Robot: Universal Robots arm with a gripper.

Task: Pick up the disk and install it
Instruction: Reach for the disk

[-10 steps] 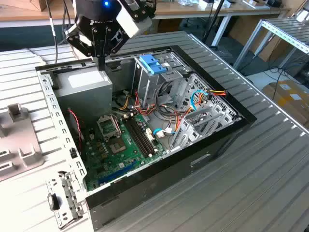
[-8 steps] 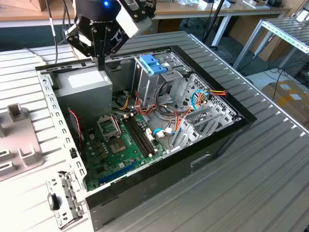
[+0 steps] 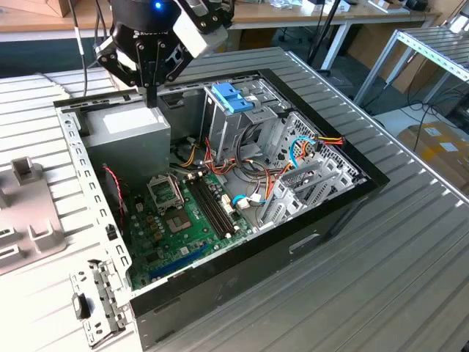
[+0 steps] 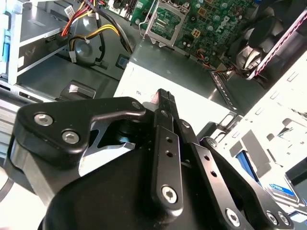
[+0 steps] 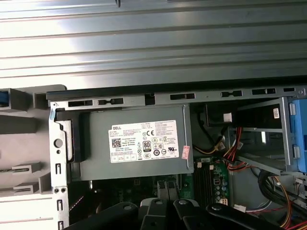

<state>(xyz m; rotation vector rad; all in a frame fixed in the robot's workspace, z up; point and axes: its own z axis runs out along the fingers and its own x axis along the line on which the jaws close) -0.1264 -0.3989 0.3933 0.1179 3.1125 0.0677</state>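
Ribbed grey metal as the surface (image 3: 410,242), bearing a black computer case (image 3: 242,275) laid open on its side. Inside, at the corner toward the exterior view's left, a grey power supply (image 3: 128,136) with a white label; beside it a green motherboard (image 3: 183,220); further toward the exterior view's right a grey drive cage (image 3: 220,136), topped by a pale blue bracket (image 3: 231,97) with two parallel tabs. Outside the case wall, at the exterior view's left, a pale moulded fixture (image 3: 29,220). Black pincer (image 3: 152,97) hanging tip-down close over the power supply's label, pressed together and gripping nothing. Smallest showing: the disk (image 4: 246,166), read from a strip of bright blue and a sliver of labelled face in the second wrist view. Placed out on the pale fixture beyond the case wall, half hidden behind the pincer's linkage, well apart from the tips. Step in hand, by judgement: the approach before the pick-up, with no grasp made and nothing installed. Called for by the next move, most likely: the pincer spread, a carry out over the case wall, a squaring to the carrier's edges. Appears to lie flat; cannot tell which way the tab points, nor how the long axis runs, with so little uncovered.
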